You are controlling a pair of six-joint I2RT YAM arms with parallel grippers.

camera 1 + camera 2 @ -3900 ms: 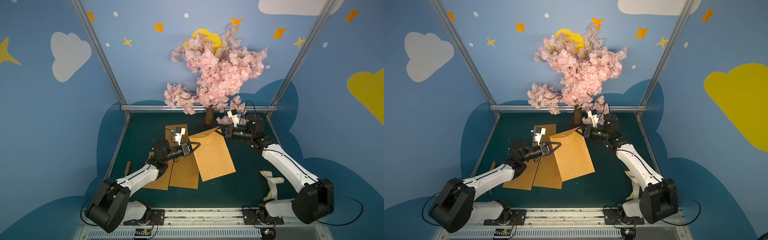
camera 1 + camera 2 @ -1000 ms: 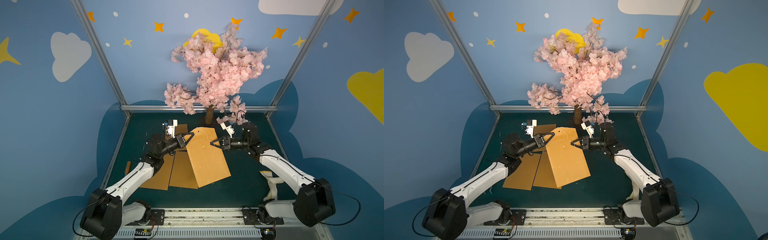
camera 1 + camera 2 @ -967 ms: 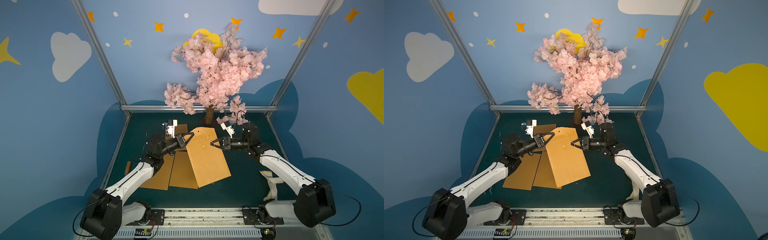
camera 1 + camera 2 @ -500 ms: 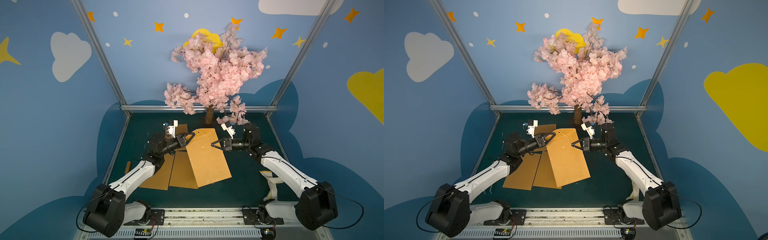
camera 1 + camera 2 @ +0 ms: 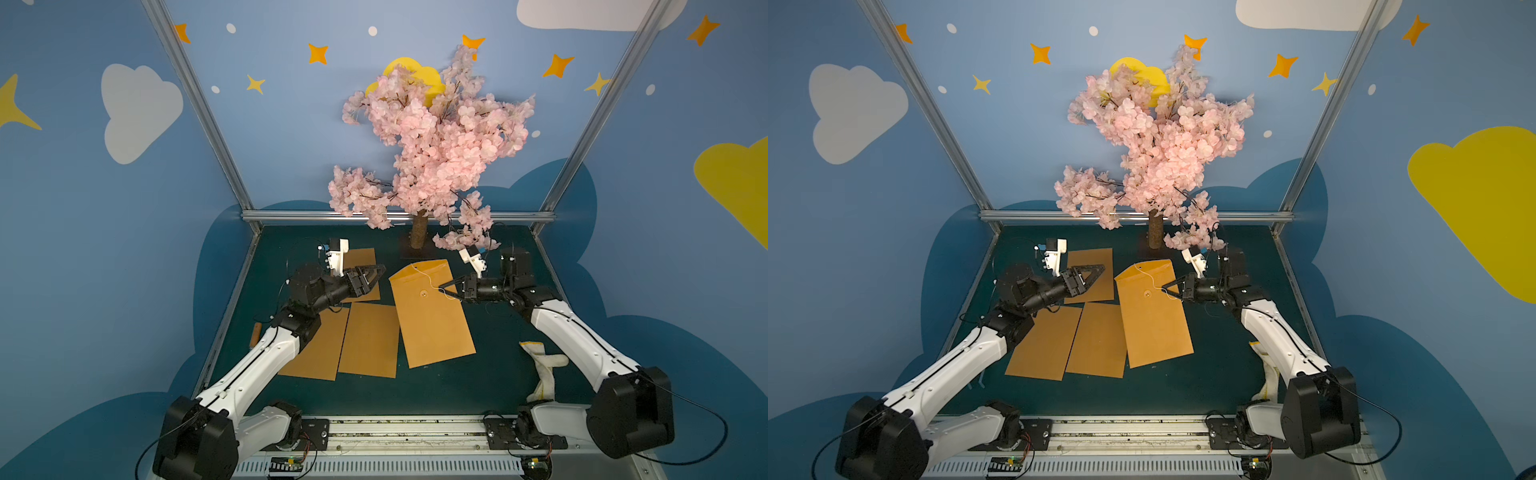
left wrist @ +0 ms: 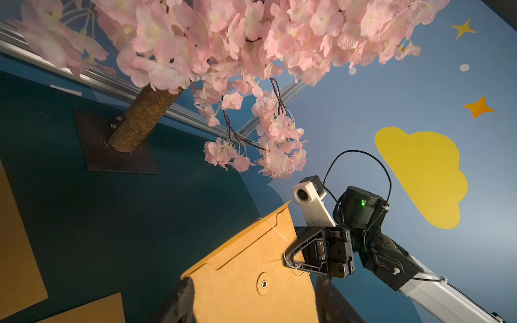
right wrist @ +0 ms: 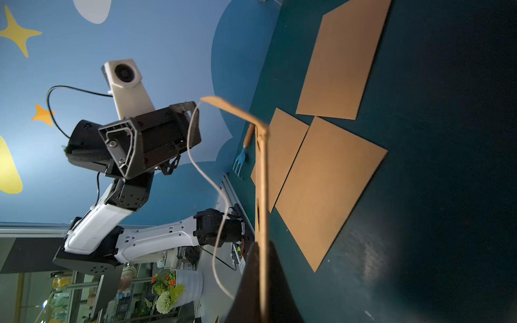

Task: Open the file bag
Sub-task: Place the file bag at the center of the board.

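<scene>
Kraft file bag (image 5: pixel 432 328) held above tabletop (image 5: pixel 490 374), side edge clamped in right claw (image 5: pixel 444 288); left claw (image 5: pixel 379 271) spread, empty, beside flap (image 5: pixel 415 270). Unwound-looking string (image 5: pixel 428 279): keep edge pinned, lift flap slowly with left.

File bag (image 5: pixel 432 324): flap end far. Right claw (image 5: pixel 444 289) pinched shut at its right edge, white string (image 5: pixel 428 282) at the tip. Left claw (image 5: pixel 379 274) spread, just left, clear of it.

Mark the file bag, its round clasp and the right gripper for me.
file bag (image 5: pixel 432 324): in a top view, middle of its face.
clasp (image 6: pixel 263 284): left wrist view, centre of the metal eyelet.
right gripper (image 5: pixel 443 290): in a top view, between its fingertips at the bag's edge.
</scene>
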